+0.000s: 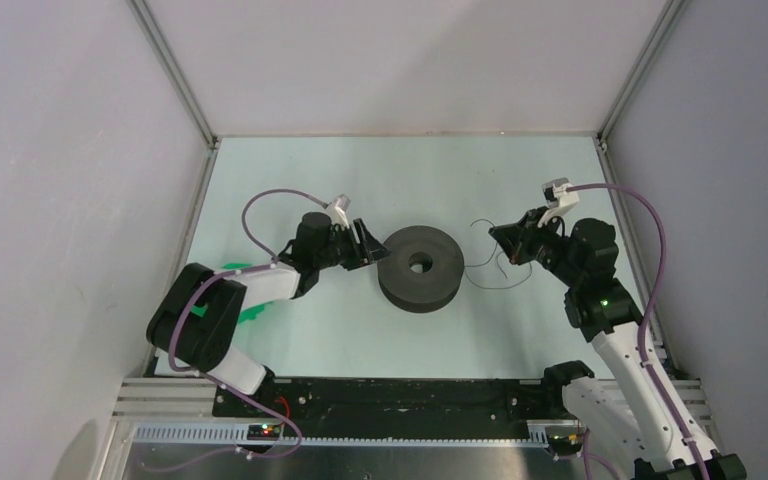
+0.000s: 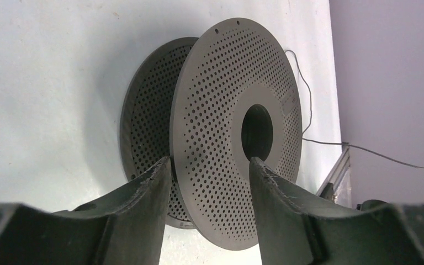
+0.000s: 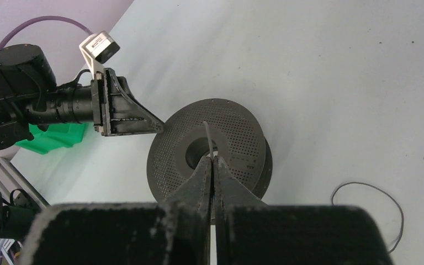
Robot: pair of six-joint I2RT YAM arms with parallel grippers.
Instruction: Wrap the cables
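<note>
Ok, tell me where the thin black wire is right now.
In the top view the wire curls on the table on the right side, between the dark grey spool and the right gripper, which pinches one end of it.

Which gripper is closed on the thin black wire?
The right gripper: fingers pinched shut on the wire. The left gripper is open beside the spool.

We see a dark grey spool (image 2: 215,83) dotted all over with small holes (hub ring plain), a black cable (image 2: 397,157), pale table (image 1: 290,340), green object (image 3: 61,135), mauve arm leads (image 3: 44,19).
</note>
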